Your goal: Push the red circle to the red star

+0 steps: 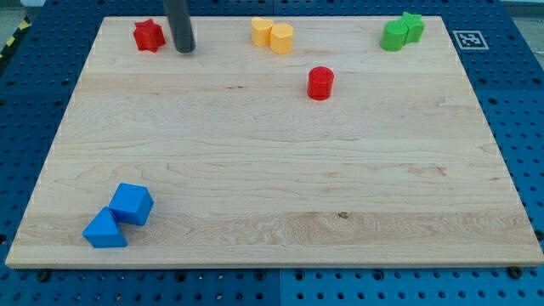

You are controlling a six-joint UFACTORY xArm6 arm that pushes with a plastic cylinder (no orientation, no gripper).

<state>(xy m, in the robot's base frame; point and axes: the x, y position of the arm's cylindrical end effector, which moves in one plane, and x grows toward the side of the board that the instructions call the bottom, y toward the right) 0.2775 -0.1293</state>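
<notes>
The red circle (320,83) is a short red cylinder standing on the wooden board, right of centre near the view's top. The red star (148,36) lies at the view's top left, far to the left of the circle. My rod comes down from the view's top, and my tip (185,49) rests on the board just right of the red star, a small gap apart. The tip is well to the left of the red circle and does not touch it.
Two yellow blocks (272,35) touch each other at the top centre. Two green blocks (402,32) touch at the top right. A blue cube (131,204) and a blue triangular block (104,229) touch at the bottom left. The board's top edge (340,16) is close behind the top blocks.
</notes>
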